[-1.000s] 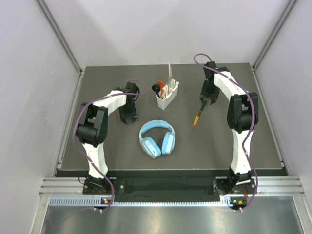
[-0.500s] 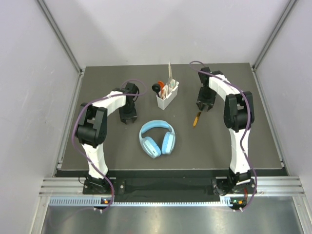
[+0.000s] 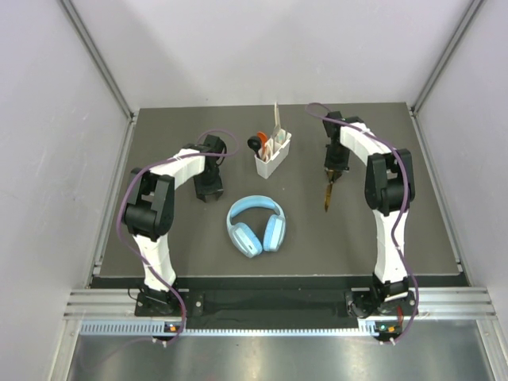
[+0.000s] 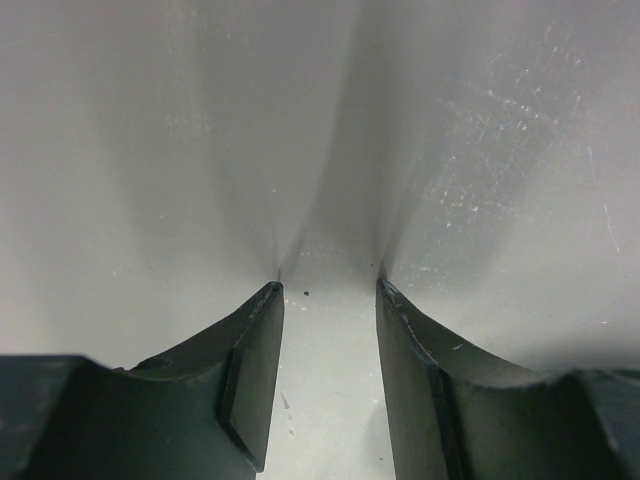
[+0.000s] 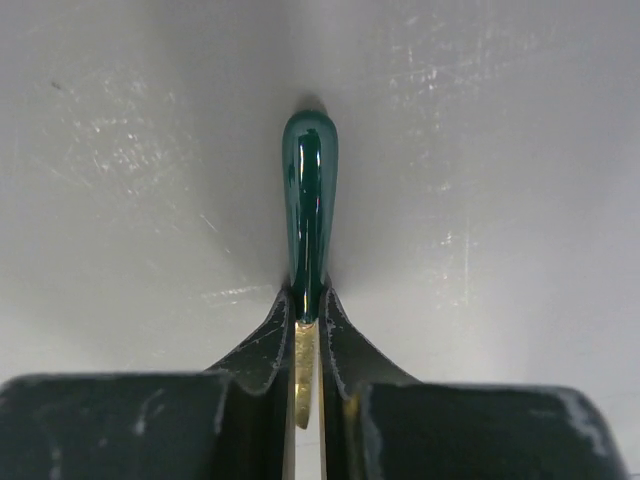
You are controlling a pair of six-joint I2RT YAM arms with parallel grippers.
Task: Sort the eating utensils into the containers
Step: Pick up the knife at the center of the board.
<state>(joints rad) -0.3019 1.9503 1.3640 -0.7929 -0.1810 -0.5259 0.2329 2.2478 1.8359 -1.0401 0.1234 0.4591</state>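
White caddy sits upper centre of the top view, and it's packed: orange-red spoon, black scoop, pale handles standing up. Right of centre, the right gripper is pinched tight on the knife. The knife's long axis runs almost straight down the frame, gold blade toward the bottom edge. Left gripper is half-parted, nothing in it.

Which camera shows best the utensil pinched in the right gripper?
The right wrist view: the utensil pokes out close-up, glossy dark green, from the shut right gripper. The top view shows only a thin brownish sliver; the left wrist view shows none of it.
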